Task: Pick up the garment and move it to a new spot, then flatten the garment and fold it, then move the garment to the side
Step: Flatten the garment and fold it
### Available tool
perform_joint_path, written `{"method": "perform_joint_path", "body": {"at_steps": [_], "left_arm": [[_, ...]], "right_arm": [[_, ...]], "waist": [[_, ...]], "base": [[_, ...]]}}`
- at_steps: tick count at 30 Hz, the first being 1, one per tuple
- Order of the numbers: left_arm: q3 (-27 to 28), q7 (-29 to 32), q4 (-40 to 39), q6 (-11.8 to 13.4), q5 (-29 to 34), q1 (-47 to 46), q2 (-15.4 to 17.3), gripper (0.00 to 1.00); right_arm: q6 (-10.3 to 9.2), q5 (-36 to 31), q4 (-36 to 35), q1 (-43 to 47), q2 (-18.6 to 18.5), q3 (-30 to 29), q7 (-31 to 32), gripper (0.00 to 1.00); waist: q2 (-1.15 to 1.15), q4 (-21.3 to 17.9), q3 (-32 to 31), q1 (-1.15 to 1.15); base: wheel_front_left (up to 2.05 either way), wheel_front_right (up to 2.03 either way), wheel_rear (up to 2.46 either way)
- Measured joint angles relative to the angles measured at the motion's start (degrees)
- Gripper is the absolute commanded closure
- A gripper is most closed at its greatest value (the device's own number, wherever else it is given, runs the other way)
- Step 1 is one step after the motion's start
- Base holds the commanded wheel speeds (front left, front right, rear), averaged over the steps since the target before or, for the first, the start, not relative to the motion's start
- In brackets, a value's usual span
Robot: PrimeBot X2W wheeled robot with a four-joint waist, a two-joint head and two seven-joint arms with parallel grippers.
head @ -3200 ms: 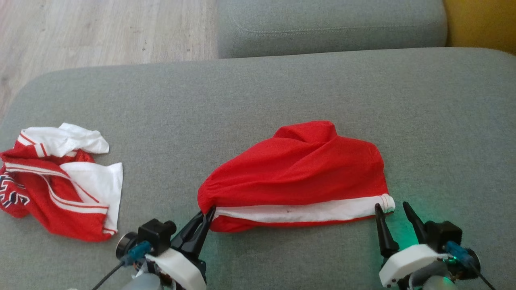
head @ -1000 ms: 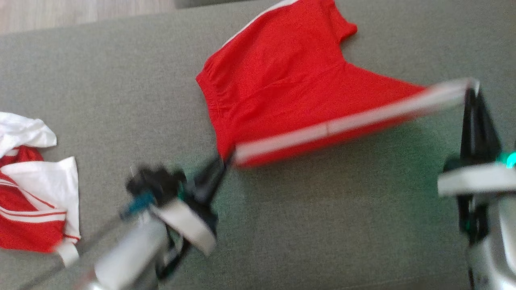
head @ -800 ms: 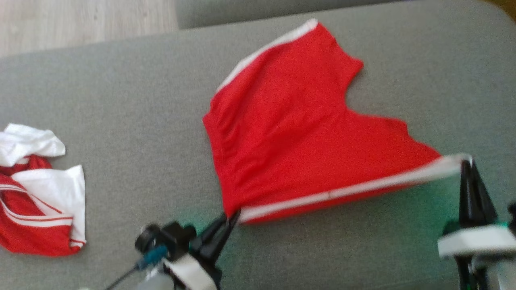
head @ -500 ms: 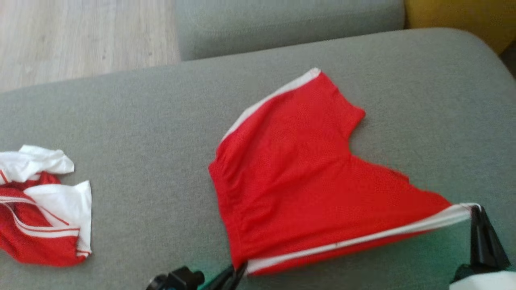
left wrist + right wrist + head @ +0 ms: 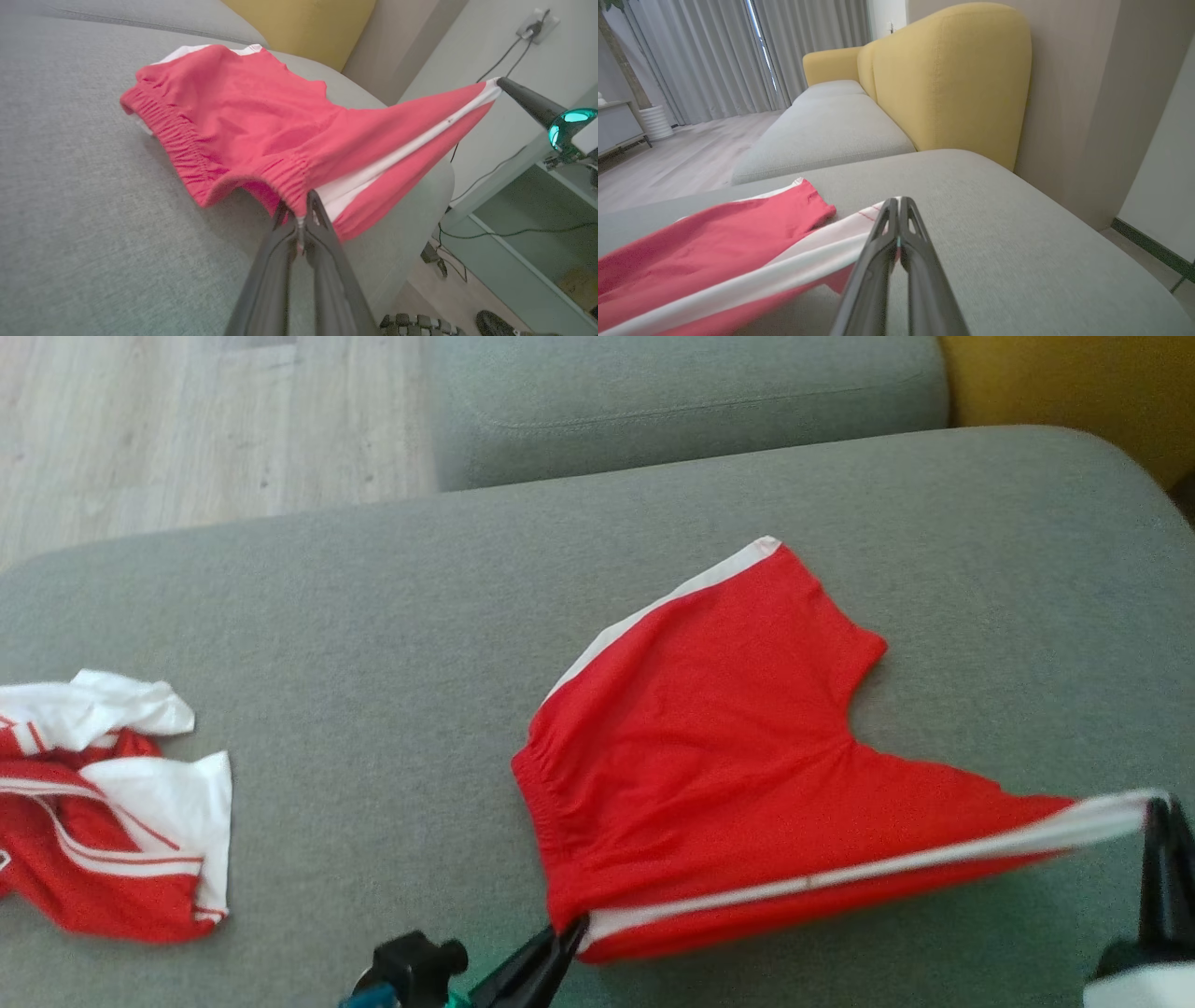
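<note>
Red shorts (image 5: 728, 775) with a white side stripe (image 5: 840, 877) lie right of centre in the head view on a grey sofa cushion (image 5: 373, 644). The far leg rests flat on the fabric. The near edge is lifted and drawn taut between the two grippers.

Far left of the frame: a second garment (image 5: 112, 831), red and white, lies crumpled on the same cushion, well apart from the shorts. Upper left: pale wood floor (image 5: 187, 420).

Bottom centre: the left gripper (image 5: 571, 931) has its fingers pressed together, pinching the shorts at the waistband corner where the stripe begins. The left wrist view confirms this. The gathered elastic waistband (image 5: 177, 140) is caught between the two dark fingertips with that corner raised off the cushion, and the rest of the waistband sags back to the surface.

Centre to right: the striped edge runs from the left gripper up to the right margin of the frame, clear of the cushion and slightly blurred at its right end.

Right edge: the right gripper (image 5: 1160, 807) has its fingers flat against each other, pinching the other end of the stripe at the leg opening. The right wrist view shows white cloth clamped at the fingertips above the cushion.

Top centre: a second grey cushion (image 5: 691, 401). Upper right corner: a yellow backrest (image 5: 1074, 383).
</note>
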Motion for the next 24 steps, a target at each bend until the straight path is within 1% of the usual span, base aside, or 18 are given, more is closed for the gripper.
{"method": "perform_joint_path", "body": {"at_steps": [2, 5, 8, 10, 14, 18, 21, 24], "left_arm": [[0.90, 0.02, -0.27, 0.00, -1.64, -0.24, -0.87, 1.00], [1.03, 0.79, -1.11, 0.02, -5.25, -2.89, -2.63, 1.00], [1.41, 1.27, -1.99, 0.02, -10.70, -7.76, -4.45, 1.00], [1.78, 1.59, -1.98, 0.02, -14.07, -10.73, -5.04, 1.00], [2.77, 2.54, -1.62, 0.03, -20.93, -14.17, -5.71, 1.00], [3.05, 3.43, -0.15, 0.02, -26.35, -16.21, -6.11, 1.00], [3.11, 3.98, 1.14, 0.03, -29.55, -18.08, -6.38, 1.00], [2.85, 4.55, 3.07, 0.03, -31.30, -20.30, -6.73, 1.00]], "right_arm": [[0.00, -0.40, 0.15, -2.38, 0.16, -0.31, 0.77, 1.00], [0.00, -1.70, 1.45, -8.65, 0.23, -1.26, 1.21, 1.00], [0.00, -2.56, 4.13, -16.05, 0.26, -2.23, 1.59, 1.00], [0.00, -2.98, 6.28, -20.69, 0.26, -2.31, 1.77, 1.00], [-0.01, -4.66, 12.23, -29.19, 0.14, -1.11, 2.27, 1.00], [-0.01, -6.03, 19.45, -36.41, -0.47, 0.16, 2.35, 1.00], [0.00, -7.55, 25.54, -40.88, -1.23, 1.14, 2.21, 1.00], [-0.01, -8.11, 31.81, -44.86, -1.79, 2.55, 1.29, 1.00]], "waist": [[0.00, 0.61, 0.59, 0.00], [0.00, 1.94, 1.96, 0.00], [0.00, 3.65, 3.86, 0.01], [0.00, 4.79, 5.25, 0.01], [0.00, 6.93, 7.98, 0.02], [0.00, 8.67, 10.33, 0.02], [0.00, 9.71, 11.99, 0.02], [0.00, 10.51, 13.46, 0.02]], "base": [[0.00, 0.00, 0.00], [0.00, 0.00, 0.00], [0.00, 0.00, 0.00], [0.00, 0.00, 0.00], [0.00, 0.00, 0.00], [0.00, 0.00, 0.00], [0.00, 0.00, 0.00], [0.00, 0.00, 0.00]]}}
